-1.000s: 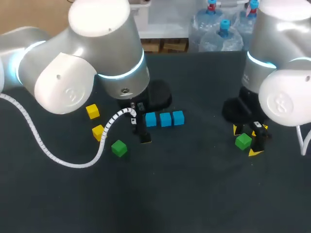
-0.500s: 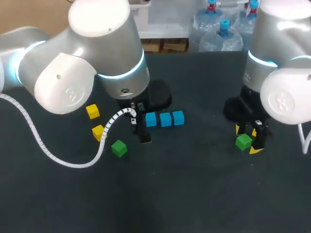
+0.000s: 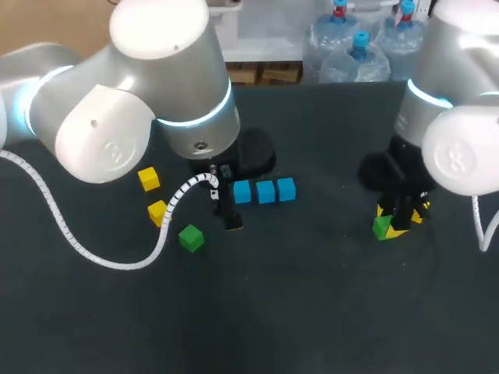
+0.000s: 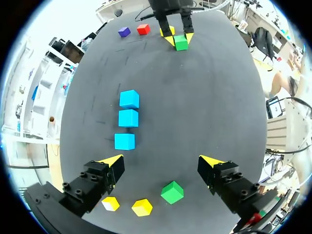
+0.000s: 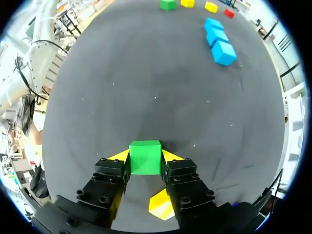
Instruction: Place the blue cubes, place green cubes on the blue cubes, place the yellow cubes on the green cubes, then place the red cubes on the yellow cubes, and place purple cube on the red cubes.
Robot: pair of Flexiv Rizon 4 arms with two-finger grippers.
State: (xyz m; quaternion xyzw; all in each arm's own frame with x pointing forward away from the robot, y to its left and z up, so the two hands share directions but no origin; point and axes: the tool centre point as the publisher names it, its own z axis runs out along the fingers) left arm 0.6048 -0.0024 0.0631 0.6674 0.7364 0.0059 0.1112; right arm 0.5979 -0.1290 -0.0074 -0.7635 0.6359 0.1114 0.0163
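Note:
Three blue cubes lie in a row mid-table, also ahead of the left gripper. My right gripper is shut on a green cube, both fingers pressing its sides, low at the table's right. A yellow cube lies just under that gripper. My left gripper stands wide open and holds nothing, beside the row's left end. A second green cube and two yellow cubes lie left of it. A red cube and a purple cube sit beyond the right gripper.
The left arm's white coiled cable trails over the table's left part. Bare dark tabletop lies between the blue row and the right gripper and along the near side.
The right gripper's fingers have come together onto the green cube, which shifted slightly left with them. The left arm and the other cubes have not moved.

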